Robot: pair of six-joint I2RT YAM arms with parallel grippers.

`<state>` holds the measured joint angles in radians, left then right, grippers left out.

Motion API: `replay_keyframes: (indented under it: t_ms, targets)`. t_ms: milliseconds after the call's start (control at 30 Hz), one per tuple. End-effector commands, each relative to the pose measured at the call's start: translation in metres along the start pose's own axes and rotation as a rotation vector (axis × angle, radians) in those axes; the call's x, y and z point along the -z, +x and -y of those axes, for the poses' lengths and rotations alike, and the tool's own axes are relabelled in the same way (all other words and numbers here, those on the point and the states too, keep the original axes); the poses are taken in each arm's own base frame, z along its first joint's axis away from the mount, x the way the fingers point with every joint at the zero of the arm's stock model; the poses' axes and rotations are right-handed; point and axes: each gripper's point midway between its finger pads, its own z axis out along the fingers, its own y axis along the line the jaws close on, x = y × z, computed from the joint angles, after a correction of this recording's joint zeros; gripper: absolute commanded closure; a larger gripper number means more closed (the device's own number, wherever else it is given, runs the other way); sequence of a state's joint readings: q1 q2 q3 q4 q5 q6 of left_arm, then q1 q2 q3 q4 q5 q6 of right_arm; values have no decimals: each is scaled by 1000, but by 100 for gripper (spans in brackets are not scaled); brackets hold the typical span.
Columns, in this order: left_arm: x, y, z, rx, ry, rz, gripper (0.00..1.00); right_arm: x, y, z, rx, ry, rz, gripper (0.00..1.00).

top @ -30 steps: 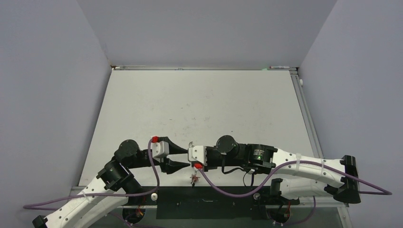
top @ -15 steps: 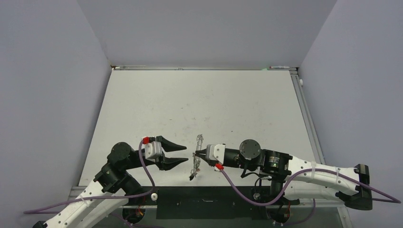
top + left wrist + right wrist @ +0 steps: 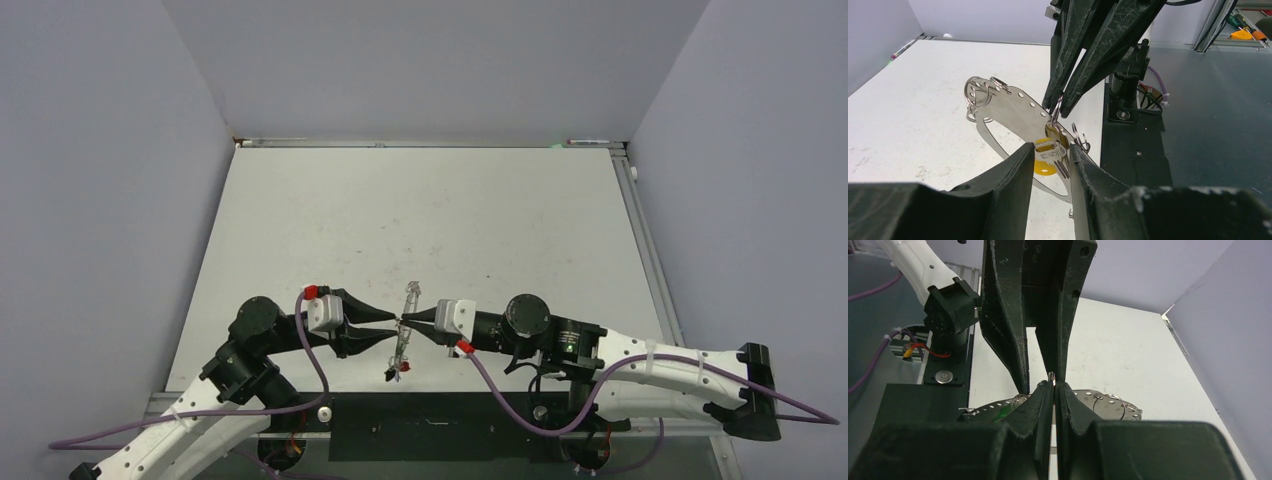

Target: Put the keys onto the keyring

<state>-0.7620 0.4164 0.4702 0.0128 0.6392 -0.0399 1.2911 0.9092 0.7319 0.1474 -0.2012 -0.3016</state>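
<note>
one left gripper (image 3: 395,327), one right gripper (image 3: 405,322), one keyring (image 3: 1013,107), one key clearly visible (image 3: 1050,150), one yellow tag (image 3: 1043,166), one table (image 3: 450,210)

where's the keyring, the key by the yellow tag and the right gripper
keyring (image 3: 1012,106), left wrist view, on its flat perforated band
key (image 3: 1050,150), left wrist view, on its silver head
right gripper (image 3: 1057,110), left wrist view, between its fingertips
</note>
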Motion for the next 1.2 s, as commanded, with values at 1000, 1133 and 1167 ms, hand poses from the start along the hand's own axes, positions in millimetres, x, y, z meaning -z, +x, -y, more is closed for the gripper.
replay_keyframes:
  t_ms: [1000, 1133, 1167]
  targets:
    - [4, -23, -1, -79, -15, 60, 100, -4, -24, 16, 20, 20, -34, 55]
    - [4, -21, -3, -75, -23, 54, 100, 0, -20, 10, 23, -38, -114, 50]
    - [4, -20, -3, -70, -23, 53, 100, 1, -17, 6, 24, -62, -140, 50]
